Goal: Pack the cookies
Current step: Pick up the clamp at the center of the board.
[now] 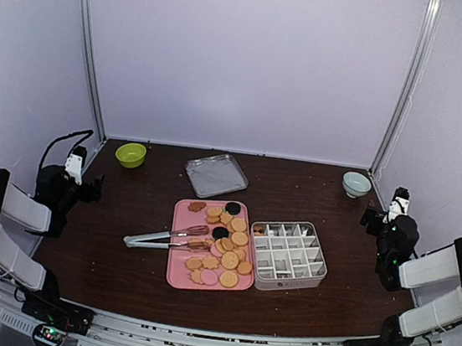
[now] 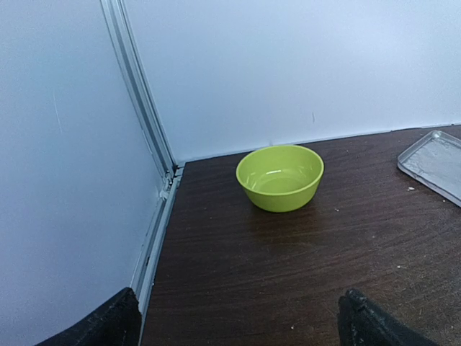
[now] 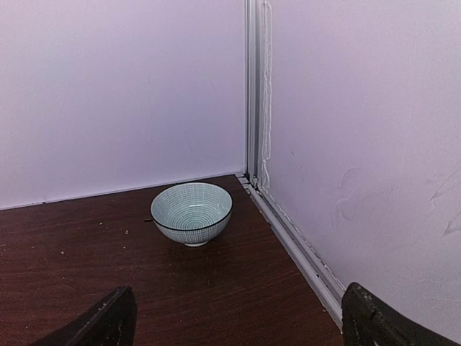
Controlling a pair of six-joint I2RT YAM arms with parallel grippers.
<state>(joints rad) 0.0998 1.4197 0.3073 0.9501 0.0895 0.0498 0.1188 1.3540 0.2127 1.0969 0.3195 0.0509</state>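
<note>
The cookies [image 1: 223, 252] lie on a pink tray [image 1: 177, 255] at the table's middle: mostly round golden ones, some brown flower shapes, a few black and pink rounds. A grey divided box [image 1: 288, 254] stands right of the tray, with one cookie [image 1: 259, 229] in its far left cell. Metal tongs [image 1: 164, 238] lie across the tray's left edge. My left gripper [image 1: 93, 187] is open and empty at the far left edge. My right gripper [image 1: 369, 217] is open and empty at the far right edge. Neither wrist view shows the cookies.
A green bowl [image 1: 130, 155] stands at the back left, also in the left wrist view [image 2: 279, 177]. A blue-white bowl [image 1: 356, 184] stands at the back right, also in the right wrist view [image 3: 191, 213]. A metal lid [image 1: 216, 174] lies behind the tray.
</note>
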